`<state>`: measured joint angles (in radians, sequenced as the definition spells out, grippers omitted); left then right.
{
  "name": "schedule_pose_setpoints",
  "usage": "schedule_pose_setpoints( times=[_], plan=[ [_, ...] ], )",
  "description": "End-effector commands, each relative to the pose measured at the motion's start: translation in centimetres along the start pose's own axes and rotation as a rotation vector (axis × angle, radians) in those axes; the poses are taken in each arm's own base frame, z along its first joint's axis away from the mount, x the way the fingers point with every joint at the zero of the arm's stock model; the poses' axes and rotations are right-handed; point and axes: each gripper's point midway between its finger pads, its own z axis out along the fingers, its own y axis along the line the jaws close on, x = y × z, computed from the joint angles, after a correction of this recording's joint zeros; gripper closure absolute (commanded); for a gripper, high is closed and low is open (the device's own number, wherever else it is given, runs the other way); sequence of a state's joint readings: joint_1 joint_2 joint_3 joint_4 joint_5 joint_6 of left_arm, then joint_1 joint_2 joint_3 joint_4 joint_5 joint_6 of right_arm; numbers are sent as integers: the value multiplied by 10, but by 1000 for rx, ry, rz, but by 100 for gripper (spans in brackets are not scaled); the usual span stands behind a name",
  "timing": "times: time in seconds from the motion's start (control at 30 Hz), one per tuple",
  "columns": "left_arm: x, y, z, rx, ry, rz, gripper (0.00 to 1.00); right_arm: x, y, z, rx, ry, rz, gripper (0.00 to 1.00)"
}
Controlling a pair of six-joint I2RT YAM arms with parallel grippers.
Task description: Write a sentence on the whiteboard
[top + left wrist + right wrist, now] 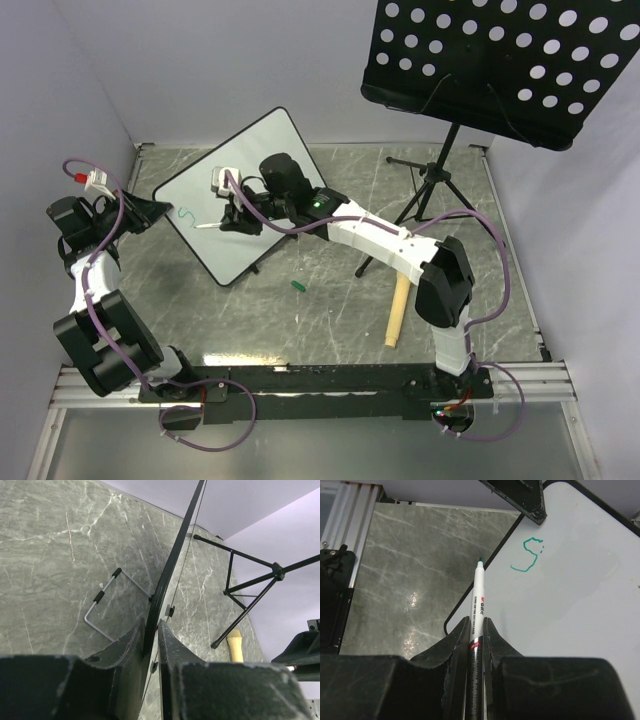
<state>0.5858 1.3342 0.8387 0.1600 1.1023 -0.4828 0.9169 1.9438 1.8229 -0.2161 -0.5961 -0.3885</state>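
Note:
The whiteboard [250, 190] stands tilted on the marble table. My left gripper [150, 212] is shut on its left edge; in the left wrist view that black edge [170, 565] runs edge-on between the jaws of my left gripper [151, 625]. Of the sentence, one teal letter S [527, 555] shows near the board's corner, small in the top view as the same S [186, 215]. My right gripper [476, 620] is shut on a white marker [477, 597], whose teal tip points at the board's edge left of the S. From above, the right gripper [232, 215] hovers over the board's middle.
A black perforated music stand [500, 60] on tripod legs [430, 190] rises at the back right. A wooden handle [397, 312] lies by the right arm, and a small green cap [297, 286] lies on the table. The board's wire foot [105, 605] rests behind it.

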Motion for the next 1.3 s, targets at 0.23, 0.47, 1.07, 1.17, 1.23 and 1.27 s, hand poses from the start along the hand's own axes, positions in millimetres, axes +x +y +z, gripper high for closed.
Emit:
schedule_pose_setpoints(
  times=[0.23,0.47,1.07,1.17,1.23,1.27],
  plan=[
    [0,-5,3,17,17,17,80,-27,-14,-8,80,-31,-101,100],
    [0,-5,4,19,22,20,80,-27,-26,-4,107,-30,-143,100],
    [-1,-7,6,26,28,26,80,6,-61,24,144,40,-112,100],
    [-1,-7,6,28,29,27,80,11,-67,27,154,47,-105,100],
    [-1,-7,6,26,29,28,80,13,-68,30,152,48,-102,100],
    [-1,-7,6,27,29,28,80,15,-69,31,152,50,-100,100]
  ],
)
